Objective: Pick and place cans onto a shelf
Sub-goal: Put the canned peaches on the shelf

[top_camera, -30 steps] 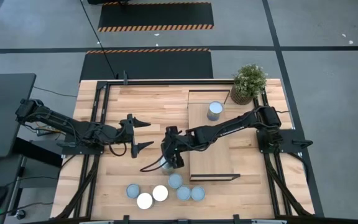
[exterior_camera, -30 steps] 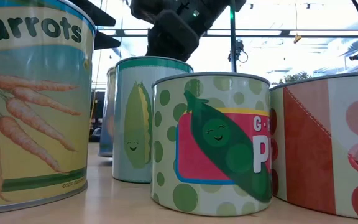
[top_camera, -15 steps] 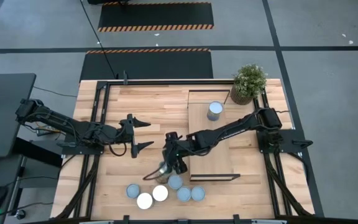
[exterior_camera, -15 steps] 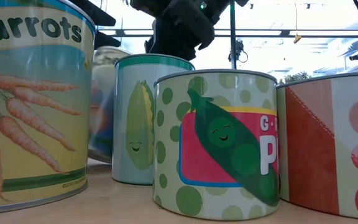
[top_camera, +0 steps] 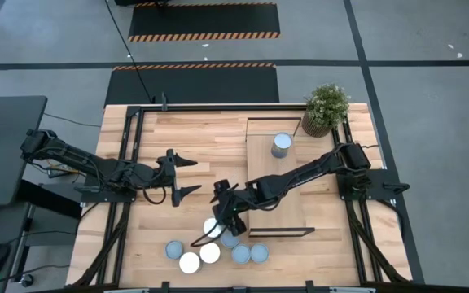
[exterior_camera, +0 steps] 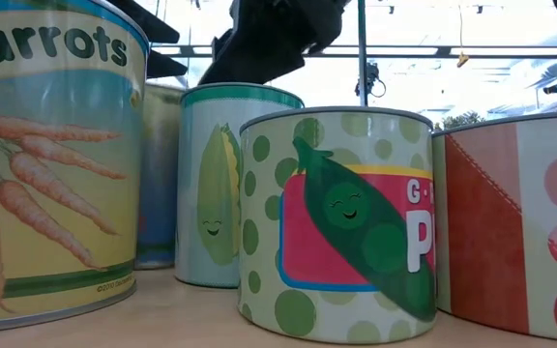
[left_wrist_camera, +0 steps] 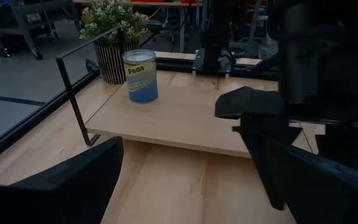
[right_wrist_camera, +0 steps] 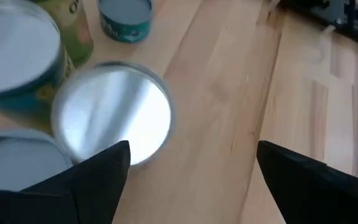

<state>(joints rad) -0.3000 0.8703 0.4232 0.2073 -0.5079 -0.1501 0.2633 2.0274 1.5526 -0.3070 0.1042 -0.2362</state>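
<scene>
Several cans with pale tops stand in a cluster (top_camera: pixel 218 251) near the table's near edge. In the low view they show as the carrots (exterior_camera: pixel 46 164), corn (exterior_camera: pixel 225 184) and peas (exterior_camera: pixel 341 222) cans. One more can (top_camera: pixel 281 145) stands on the light-wood shelf (top_camera: pixel 279 187). My right gripper (top_camera: pixel 225 213) is open, just on the far side of a silver-topped can (top_camera: pixel 212 226) and above it. That can's top lies before the fingers in the right wrist view (right_wrist_camera: pixel 114 115). My left gripper (top_camera: pixel 184 175) is open and empty at the table's left middle. My right gripper's fingers are spread wide over the silver-topped can (right_wrist_camera: pixel 114 115), one finger (right_wrist_camera: pixel 98 171) beside its rim. I cannot tell whether it touches the can. The can stands upright on the table.
A potted plant (top_camera: pixel 326 108) stands at the table's far right corner beside the shelf. The shelf's dark metal end frame (left_wrist_camera: pixel 73 93) rises at its end. Bare tabletop (top_camera: pixel 202 138) lies between the left gripper and the shelf.
My right gripper has moved toward the table's near edge and a little left. The can by it has gone along toward the cluster, tipped on the way, and now stands upright beside the other cans.
</scene>
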